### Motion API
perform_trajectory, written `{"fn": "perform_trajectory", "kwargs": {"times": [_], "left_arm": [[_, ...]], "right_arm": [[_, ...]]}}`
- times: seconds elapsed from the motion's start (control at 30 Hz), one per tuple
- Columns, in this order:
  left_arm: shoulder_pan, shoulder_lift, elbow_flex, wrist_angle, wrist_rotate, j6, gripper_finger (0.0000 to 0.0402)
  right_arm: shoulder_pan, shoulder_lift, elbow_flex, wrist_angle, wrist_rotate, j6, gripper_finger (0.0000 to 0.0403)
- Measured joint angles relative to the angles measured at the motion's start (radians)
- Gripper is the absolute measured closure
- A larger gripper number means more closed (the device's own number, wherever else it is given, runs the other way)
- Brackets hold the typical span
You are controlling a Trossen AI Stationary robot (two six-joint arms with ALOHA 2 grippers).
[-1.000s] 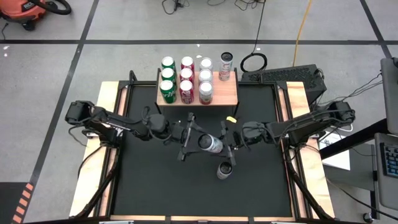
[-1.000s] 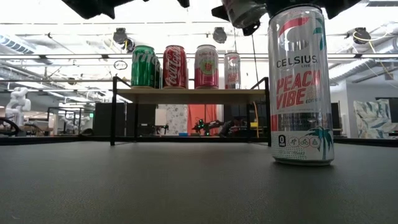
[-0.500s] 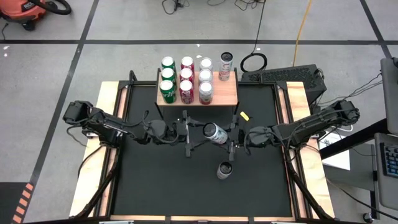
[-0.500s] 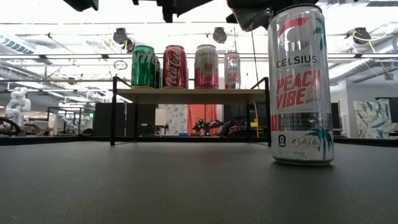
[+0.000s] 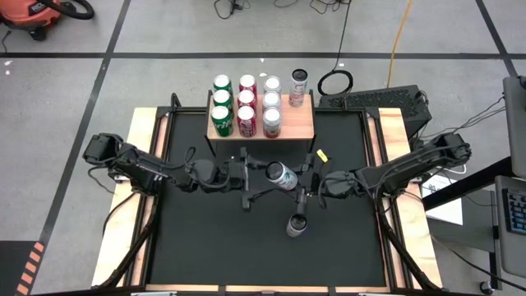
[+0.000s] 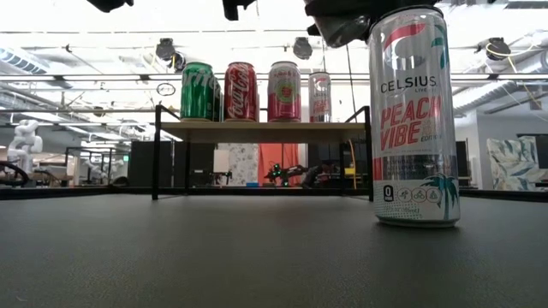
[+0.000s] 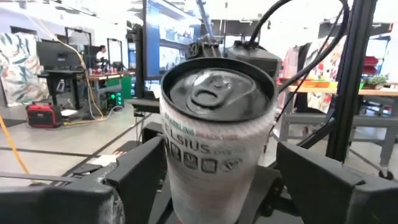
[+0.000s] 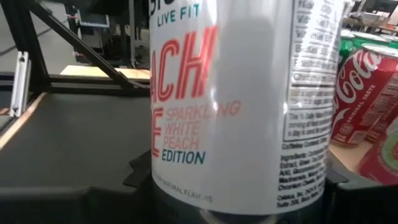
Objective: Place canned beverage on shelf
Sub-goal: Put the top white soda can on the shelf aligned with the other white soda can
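Twelve cans are showing in all. Ten are standing on the shelf (image 5: 301,125): three green, three red Coca-Cola, three pink-and-white, and one slim can alone at the right end. An eleventh, a peach Celsius can (image 5: 282,175), is hanging in the air over the black mat (image 5: 205,238), just in front of the shelf and not yet on it. The twelfth, a second Celsius can (image 5: 296,224), is standing upright on the mat nearer to me.

I am watching two grippers meeting at the lifted can. The right gripper (image 5: 294,178) is clamping it low on the body, with the label filling that wrist's view. The left gripper (image 5: 265,178) is facing the can's lid, its fingers (image 7: 146,171) spread wide on either side of the can. From here they seem to be standing off the metal rather than pressing it, though the gap is hard to judge.

From table height the standing Celsius can is looming in front of the lens and standing just right of the shelf's right end, while both grippers are barely peeking in at the upper edge. Off the table, a black cable coil (image 5: 335,82) is lying on the floor beside the shelf, and a small yellow tag (image 5: 322,154) is sticking out near the right gripper.
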Motion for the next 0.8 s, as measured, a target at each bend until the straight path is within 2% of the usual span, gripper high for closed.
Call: {"fn": "perform_trajectory", "kwargs": {"times": [0.3, 0.43, 0.63, 0.8], "left_arm": [[0.002, 0.014, 0.0, 0.005, 0.026, -0.002, 0.0025], [0.007, 0.014, 0.0, 0.031, 0.009, -0.002, 0.0025], [0.007, 0.018, 0.0, 0.039, 0.004, -0.016, 0.0048], [0.007, 0.05, -0.001, 0.11, -0.003, -0.026, 0.0053]], "right_arm": [[-0.001, 0.028, 0.0, 0.079, -0.001, -0.026, 0.0173], [-0.001, 0.028, 0.0, 0.095, 0.0, -0.031, 0.0172], [-0.003, 0.028, 0.0, 0.107, 0.002, -0.033, 0.0172], [-0.003, 0.028, 0.0, 0.152, 0.006, -0.044, 0.0172]]}}
